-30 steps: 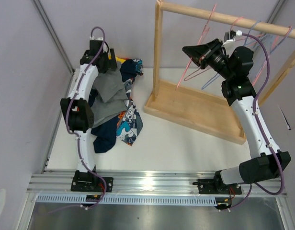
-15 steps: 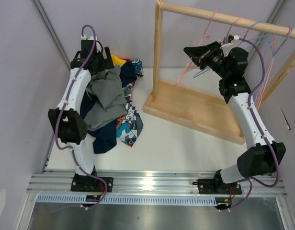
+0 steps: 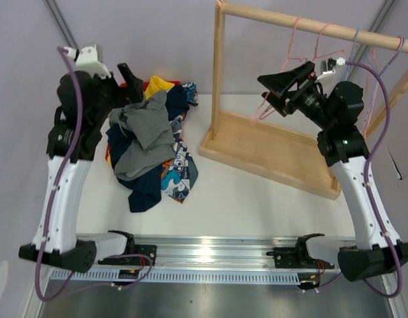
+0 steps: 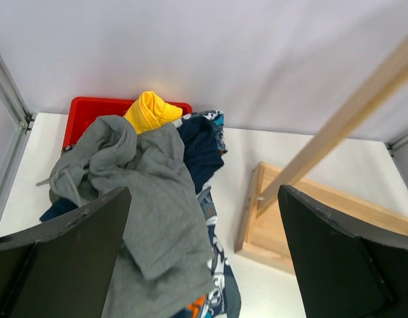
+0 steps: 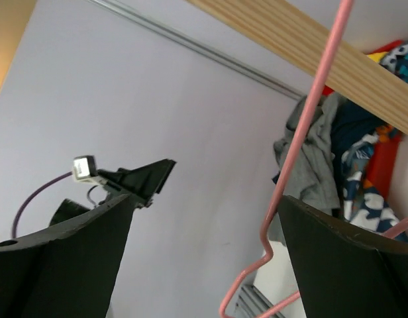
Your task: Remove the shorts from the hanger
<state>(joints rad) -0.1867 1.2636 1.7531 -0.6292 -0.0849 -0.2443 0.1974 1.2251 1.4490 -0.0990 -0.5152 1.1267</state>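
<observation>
A wooden rack [image 3: 270, 149] stands on the right of the table. Left of it the shorts [image 3: 151, 152] lie heaped, lengthwise from a red tray [image 4: 91, 107] at the far wall toward the arms. The grey pair [image 3: 146, 129] is on top and the yellow pair [image 4: 150, 111] is over the tray. A pink hanger [image 5: 303, 126] hangs on the rail. The left gripper [image 4: 204, 199] and right gripper [image 3: 273, 83] both have fingers apart, gripping nothing.

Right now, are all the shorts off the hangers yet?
It looks finished. Done: the hangers on the wooden rack look bare, and the shorts lie in a pile on the table, grey on top. In hand: nothing. The left gripper and the right gripper are both open and empty. Left: I can see no shorts hanging.
</observation>
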